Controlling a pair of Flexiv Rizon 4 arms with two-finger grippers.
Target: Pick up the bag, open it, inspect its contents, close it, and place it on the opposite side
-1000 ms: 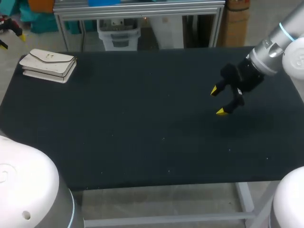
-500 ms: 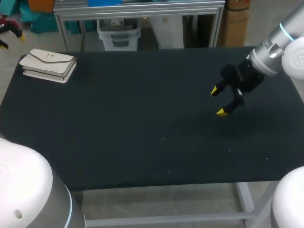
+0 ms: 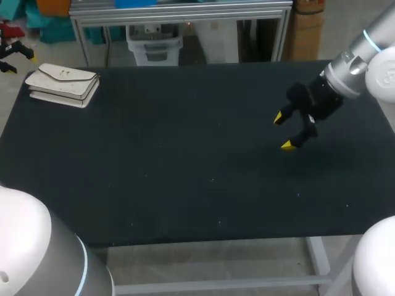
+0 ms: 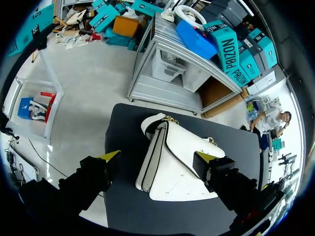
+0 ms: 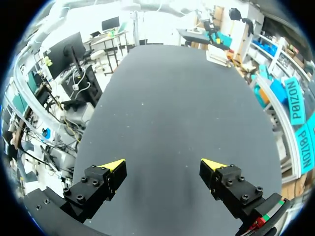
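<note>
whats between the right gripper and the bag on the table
Only bare black table lies between the right gripper and the white bag. The head view shows the whole stretch.

No lettering, number or sign can be read on the white bag (image 3: 63,84) or on the dark counter (image 3: 185,160) it lies on; the bag's small metal clasp is too small to show any marking.
</note>
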